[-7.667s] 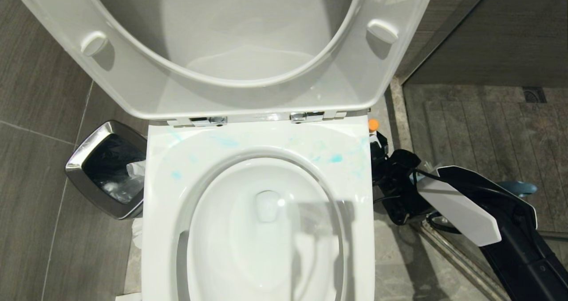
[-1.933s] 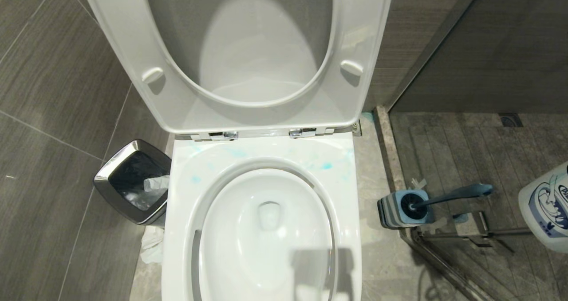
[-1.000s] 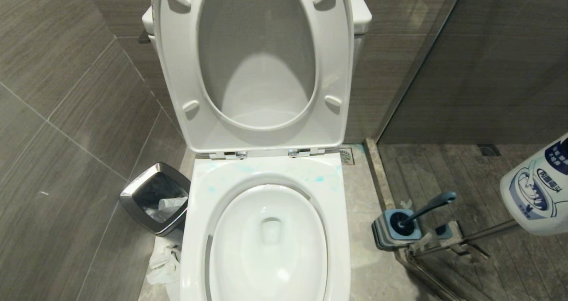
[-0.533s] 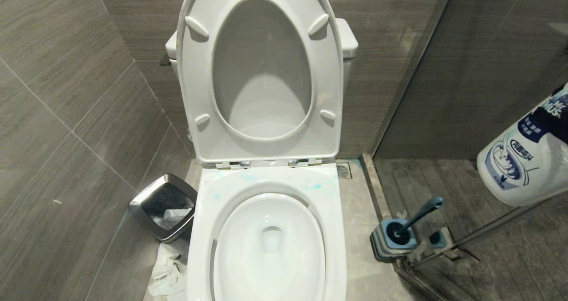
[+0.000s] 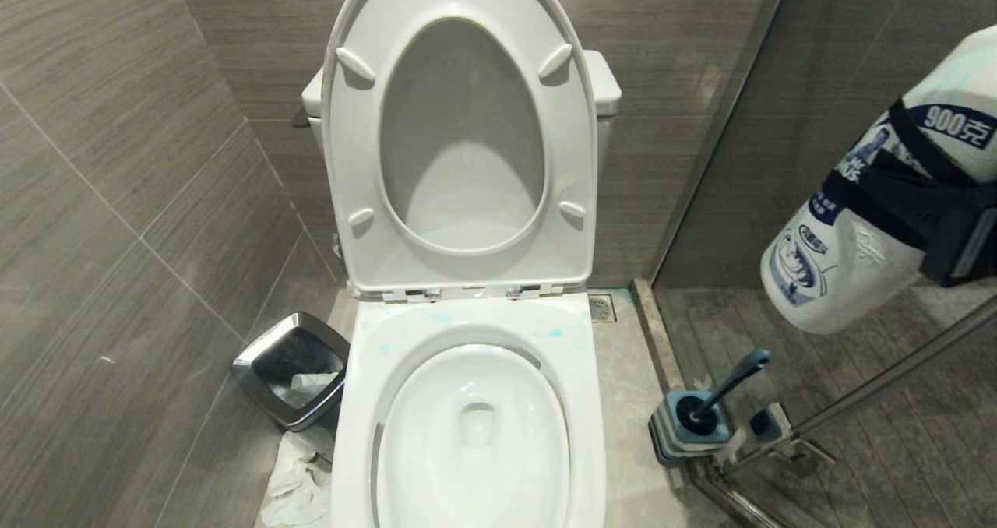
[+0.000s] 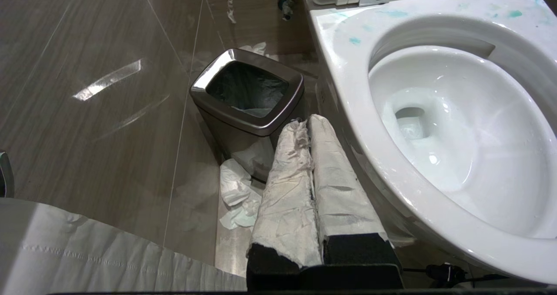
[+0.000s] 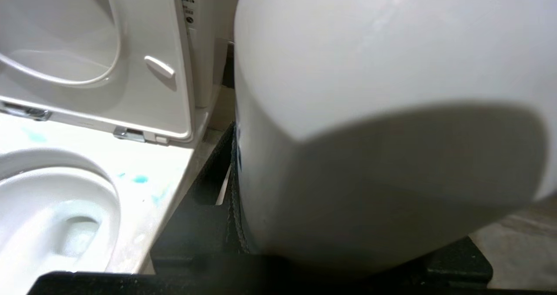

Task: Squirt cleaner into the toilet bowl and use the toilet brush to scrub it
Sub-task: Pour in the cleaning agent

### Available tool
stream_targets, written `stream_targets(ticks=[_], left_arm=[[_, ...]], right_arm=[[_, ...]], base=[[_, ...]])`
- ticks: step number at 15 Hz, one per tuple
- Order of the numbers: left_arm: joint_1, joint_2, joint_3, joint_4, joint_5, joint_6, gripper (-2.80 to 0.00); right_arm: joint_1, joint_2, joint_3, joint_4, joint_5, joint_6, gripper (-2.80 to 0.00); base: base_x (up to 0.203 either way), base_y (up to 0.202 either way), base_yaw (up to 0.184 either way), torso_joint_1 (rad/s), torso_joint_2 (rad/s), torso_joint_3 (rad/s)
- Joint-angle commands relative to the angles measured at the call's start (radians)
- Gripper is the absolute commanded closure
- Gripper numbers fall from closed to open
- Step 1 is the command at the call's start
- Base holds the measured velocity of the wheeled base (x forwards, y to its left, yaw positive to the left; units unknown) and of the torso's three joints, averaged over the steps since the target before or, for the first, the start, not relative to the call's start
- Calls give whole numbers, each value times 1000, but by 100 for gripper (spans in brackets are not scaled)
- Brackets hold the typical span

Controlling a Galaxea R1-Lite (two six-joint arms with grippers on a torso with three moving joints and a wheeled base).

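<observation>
White cleaner (image 5: 849, 224) gripped by right gripper (image 5: 927, 201), right of toilet bowl (image 5: 467, 427); left gripper (image 6: 311, 164) closed, empty. No squirt yet; toilet brush (image 5: 720, 388) untouched.

White fixtures on grey tile, with scattered teal and blue.

I saw the toilet bowl (image 5: 469, 434) was glossy white, teal smears on its rim; the cleaner (image 5: 857, 232) was white with a blue-printed label; the toilet brush (image 5: 720, 388) was blue-grey in a blue-and-grey striped base (image 5: 678, 438); the bin (image 5: 292, 368) was shiny steel, black-lined; walls were streaked grey tile.
</observation>
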Motion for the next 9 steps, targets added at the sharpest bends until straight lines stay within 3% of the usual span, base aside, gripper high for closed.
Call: stream_targets(ticks=[1, 4, 9], left_arm=[[0, 1, 2, 0, 1, 0, 0], [0, 1, 2, 0, 1, 0, 0], [0, 1, 2, -1, 1, 0, 0]], right_arm=[[65, 148, -38, -54, -75, -55, 0], [129, 242, -86, -73, -139, -237, 0], [193, 376, -207, -76, -147, -568, 0]], base=[[0, 0, 0, 0, 0, 0], [0, 0, 0, 0, 0, 0], [0, 0, 0, 0, 0, 0]])
